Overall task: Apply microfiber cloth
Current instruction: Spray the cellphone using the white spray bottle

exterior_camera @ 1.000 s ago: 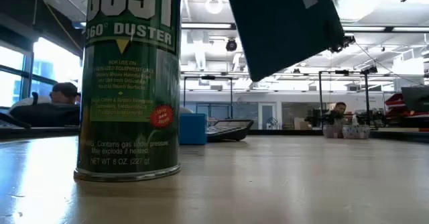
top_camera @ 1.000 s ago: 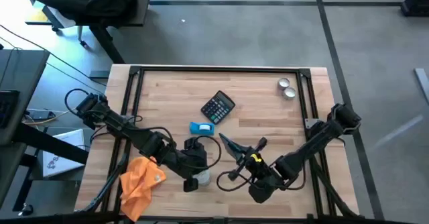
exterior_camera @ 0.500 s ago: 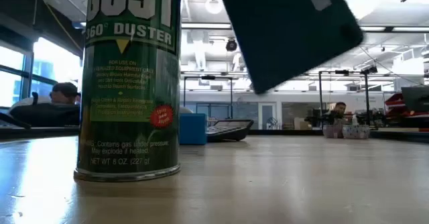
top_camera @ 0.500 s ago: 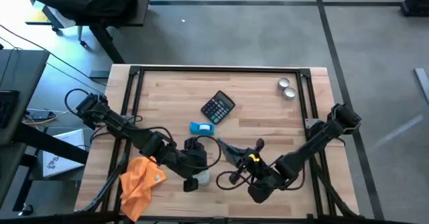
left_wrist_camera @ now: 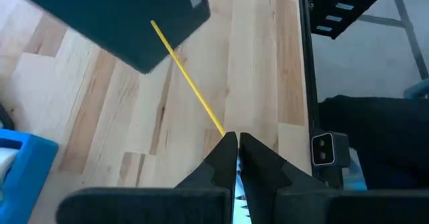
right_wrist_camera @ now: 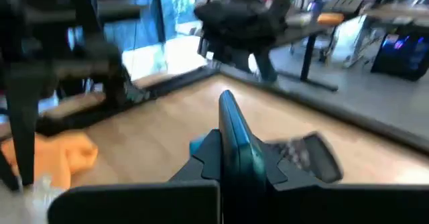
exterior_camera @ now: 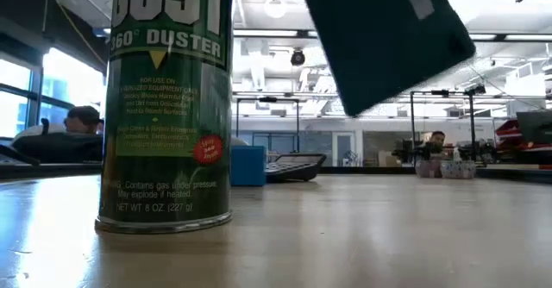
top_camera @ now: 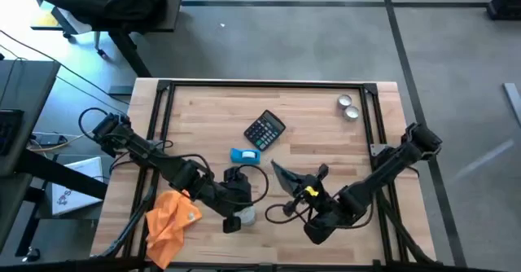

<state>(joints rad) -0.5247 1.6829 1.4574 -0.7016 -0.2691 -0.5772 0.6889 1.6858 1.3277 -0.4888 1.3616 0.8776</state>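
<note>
The orange microfiber cloth (top_camera: pixel 171 221) lies crumpled at the table's near left corner, untouched; it also shows in the right wrist view (right_wrist_camera: pixel 60 153). My left gripper (top_camera: pixel 236 217) is shut just above a green duster can (exterior_camera: pixel 168 107) that stands upright on the table. The can's yellow straw (left_wrist_camera: pixel 188 80) points toward a dark flat slab (top_camera: pixel 285 175). My right gripper (top_camera: pixel 303 189) is shut on that slab near the table's middle front. My left gripper (left_wrist_camera: pixel 238 147) has its fingers closed together right where the yellow straw begins. The fingers hide the can's top, so I cannot tell whether they touch it. My right gripper (right_wrist_camera: pixel 231 163) pinches the slab's near edge (right_wrist_camera: pixel 228 127) between its two fingers, coming from the table's right near side. The slab (exterior_camera: pixel 388 38) is lifted clear of the table and tilted.
A black calculator (top_camera: pixel 264 129) and a small blue box (top_camera: pixel 244 155) lie behind the grippers toward the middle. Two round tins (top_camera: pixel 348 107) sit at the far right. Black rails run along the table's edges. Bare wood lies at the far left.
My right gripper has shifted a little toward the table's right edge, and the dark slab has turned with it and stays lifted. The can and the cloth have stayed put.
</note>
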